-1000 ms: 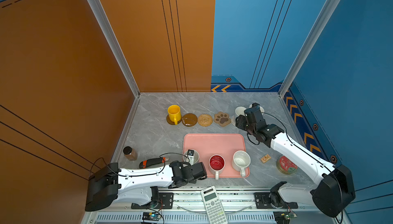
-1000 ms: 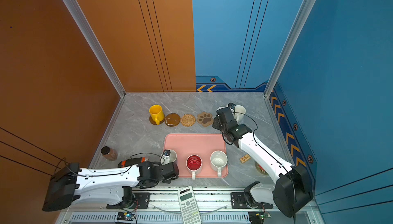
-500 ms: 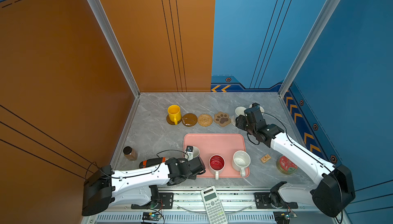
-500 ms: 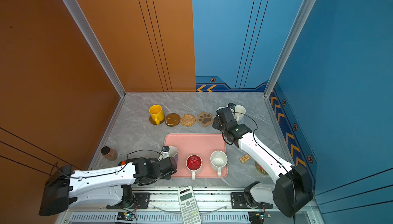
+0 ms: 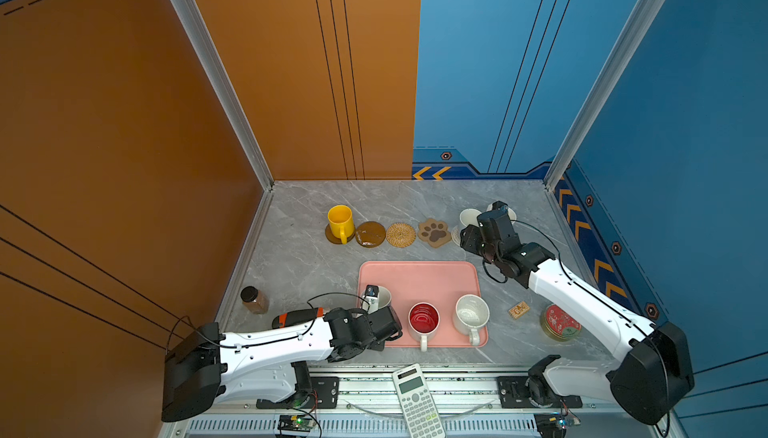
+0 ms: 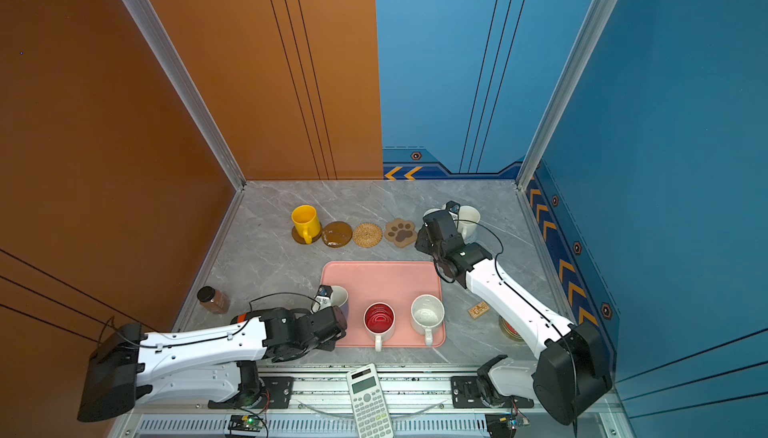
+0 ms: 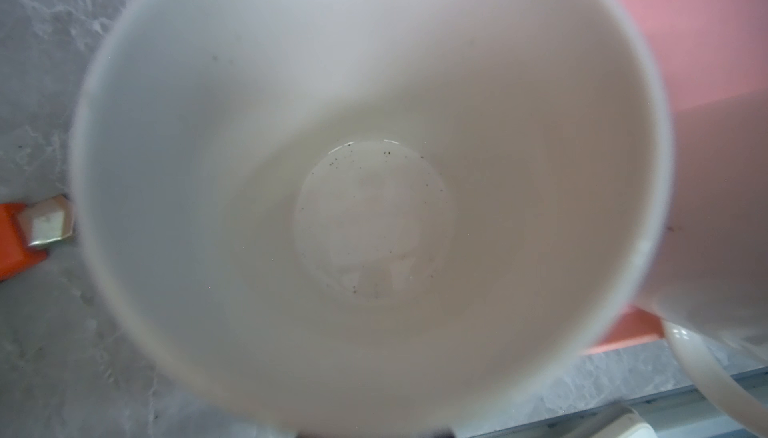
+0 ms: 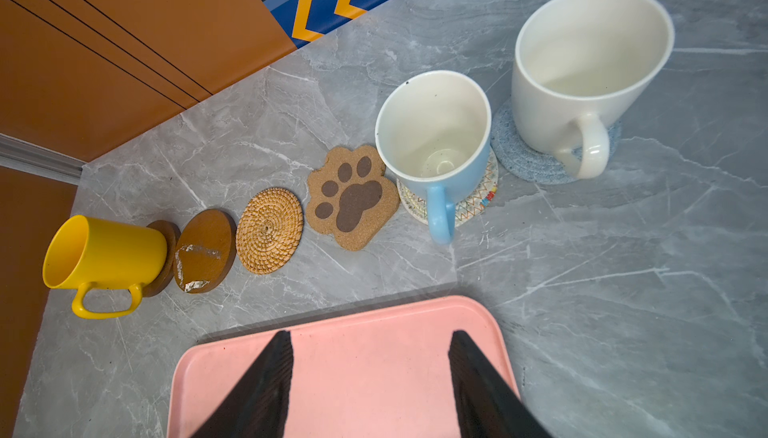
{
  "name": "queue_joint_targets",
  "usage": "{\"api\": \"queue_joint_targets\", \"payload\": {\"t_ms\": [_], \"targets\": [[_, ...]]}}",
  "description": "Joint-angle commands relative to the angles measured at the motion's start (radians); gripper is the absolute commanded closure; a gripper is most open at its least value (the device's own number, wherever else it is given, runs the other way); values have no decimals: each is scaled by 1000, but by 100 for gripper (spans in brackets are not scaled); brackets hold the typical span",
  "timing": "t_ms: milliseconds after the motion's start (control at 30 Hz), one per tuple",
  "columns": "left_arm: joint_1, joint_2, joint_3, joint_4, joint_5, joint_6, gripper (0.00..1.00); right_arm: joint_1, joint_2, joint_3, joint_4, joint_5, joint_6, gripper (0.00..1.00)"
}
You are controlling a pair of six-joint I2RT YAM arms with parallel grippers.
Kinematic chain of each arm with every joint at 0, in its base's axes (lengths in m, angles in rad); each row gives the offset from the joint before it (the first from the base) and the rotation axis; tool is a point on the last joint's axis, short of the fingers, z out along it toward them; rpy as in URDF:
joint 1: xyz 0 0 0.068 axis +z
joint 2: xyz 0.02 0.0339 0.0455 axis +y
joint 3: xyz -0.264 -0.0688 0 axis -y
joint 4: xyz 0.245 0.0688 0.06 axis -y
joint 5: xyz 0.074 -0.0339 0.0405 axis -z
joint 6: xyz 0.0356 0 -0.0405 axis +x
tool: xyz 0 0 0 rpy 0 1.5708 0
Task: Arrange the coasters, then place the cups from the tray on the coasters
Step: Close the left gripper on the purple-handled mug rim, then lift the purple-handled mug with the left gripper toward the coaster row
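- While the left gripper [image 5: 372, 299] closes narrowly on its rim, a pale, white-lined ceramic mug [image 5: 384, 295] stands mouth-up at the left edge of the flat pink rectangular tray [image 5: 419, 280]; its handle is hidden.
- Empty, the right gripper [image 8: 370, 334] holds its jaws half-spread by the tray's far right corner.
- On the tray, the red-lined white mug [image 5: 424, 317] and the speckled white mug [image 5: 471, 311] sit upright, handles pointing toward the near edge.

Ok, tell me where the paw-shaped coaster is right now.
In both top views the paw-shaped coaster lies in the back row, right of centre, between the tan woven coaster and the light-blue mug, beyond the pink tray.
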Motion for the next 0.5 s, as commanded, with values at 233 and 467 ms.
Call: {"api": "queue_joint_targets", "payload": {"t_ms": [233,467], "targets": [[-9,2,-68,36,26,-71,80,-3,23,29,9,-23,0,41],[-12,9,-79,51,37,-75,72,5,29,35,9,-28,-1,41]]}}
